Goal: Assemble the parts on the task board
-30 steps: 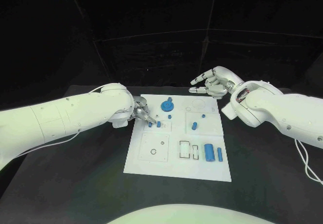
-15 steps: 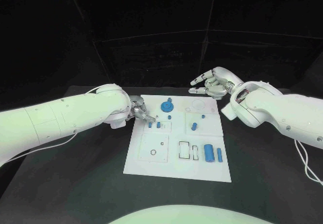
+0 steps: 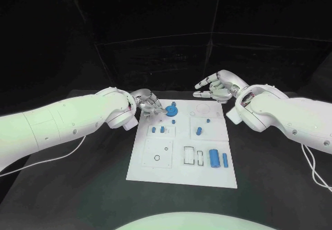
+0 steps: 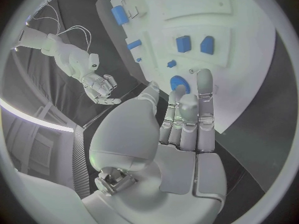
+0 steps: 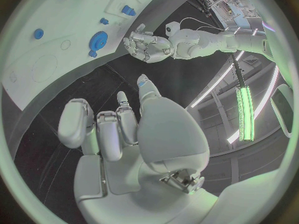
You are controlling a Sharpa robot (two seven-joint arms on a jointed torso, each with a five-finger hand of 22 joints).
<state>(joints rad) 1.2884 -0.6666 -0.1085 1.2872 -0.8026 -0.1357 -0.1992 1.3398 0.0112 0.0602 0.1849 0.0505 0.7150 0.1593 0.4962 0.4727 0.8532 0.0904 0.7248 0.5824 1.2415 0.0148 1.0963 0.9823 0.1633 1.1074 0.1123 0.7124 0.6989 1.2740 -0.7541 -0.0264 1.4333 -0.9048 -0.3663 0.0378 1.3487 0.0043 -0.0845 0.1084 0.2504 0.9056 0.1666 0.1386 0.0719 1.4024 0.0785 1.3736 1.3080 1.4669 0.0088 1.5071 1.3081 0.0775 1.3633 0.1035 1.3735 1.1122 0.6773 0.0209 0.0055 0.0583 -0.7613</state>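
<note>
While your left hand (image 3: 147, 104) hovers at the board's (image 3: 181, 178) far left corner, fingers partly curled with nothing held, watch the blue disc (image 3: 171, 112) just beside its fingertips. A careless sweep could knock the disc, or push the two small pegs (image 3: 158, 129) nearby out of place. Your right hand (image 3: 216, 85) hangs loosely curled and empty past the far edge of the board, so it's unlikely to disturb the cylinders (image 3: 219, 158) near the right edge.

One white task board (image 3: 181, 167), two silver hands, and nine blue parts on the board: one round disc (image 3: 171, 112) and eight smaller pieces
</note>
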